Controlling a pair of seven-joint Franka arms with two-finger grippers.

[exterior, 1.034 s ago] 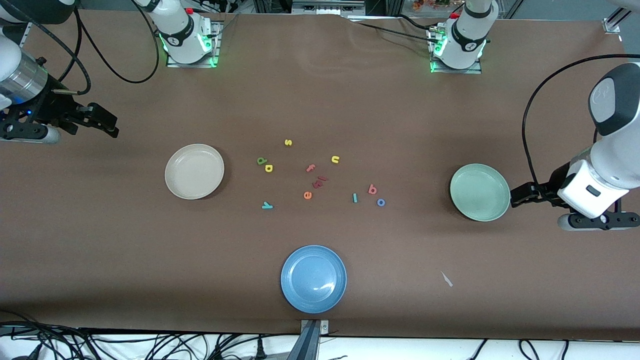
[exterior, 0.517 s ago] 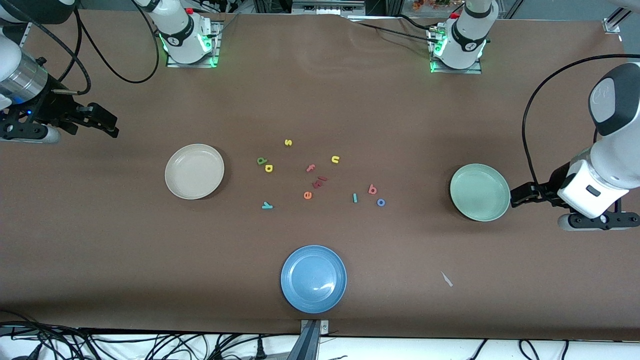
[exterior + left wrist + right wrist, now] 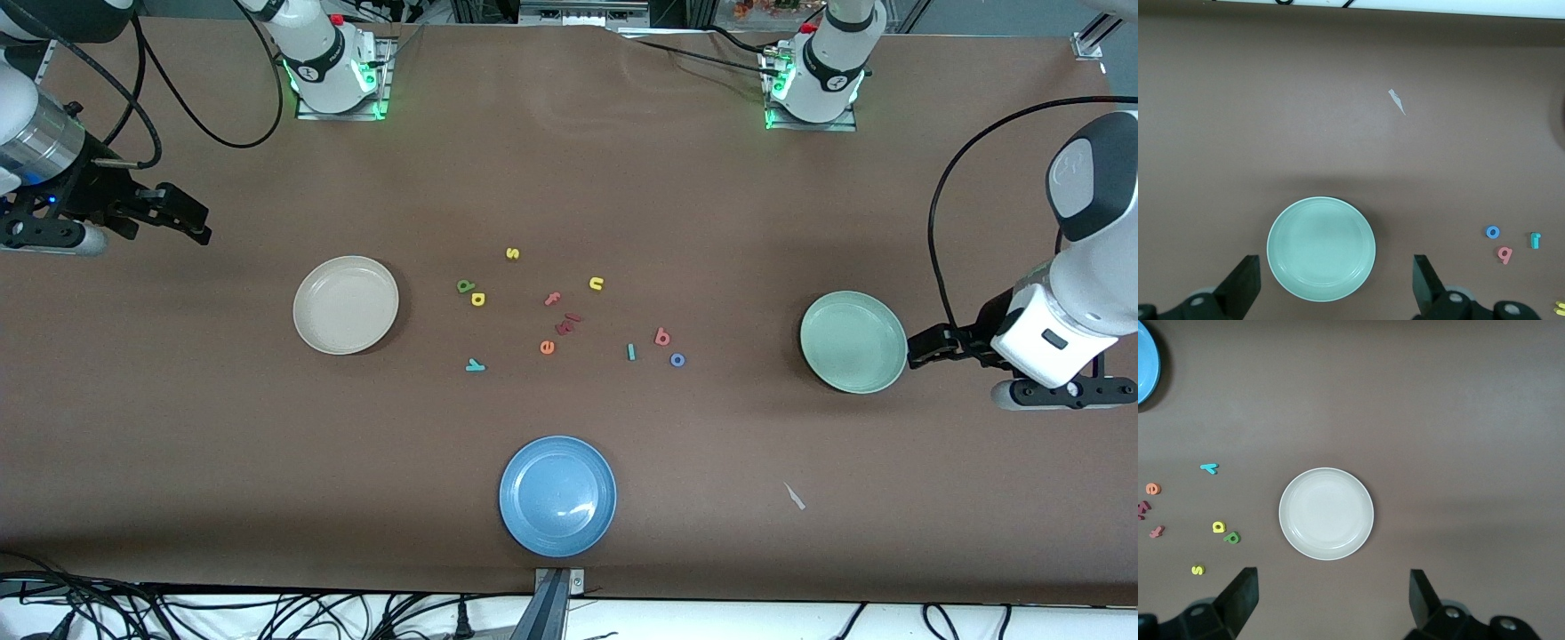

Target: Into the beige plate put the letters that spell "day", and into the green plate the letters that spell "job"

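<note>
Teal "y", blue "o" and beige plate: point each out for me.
Teal "y" [image 3: 476, 364], front view, middle of the letter.
Blue "o" [image 3: 677, 360], front view, on its ring.
Beige plate [image 3: 346, 305], front view, bare centre.

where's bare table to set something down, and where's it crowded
Bare patches: between the beige plate and the blue plate, and between the blue plate and the green plate, apart from a small white scrap. Also the wide strip from the yellow "s" up to the arm bases. Crowded: the scattered letters between the beige and green plates.
</note>
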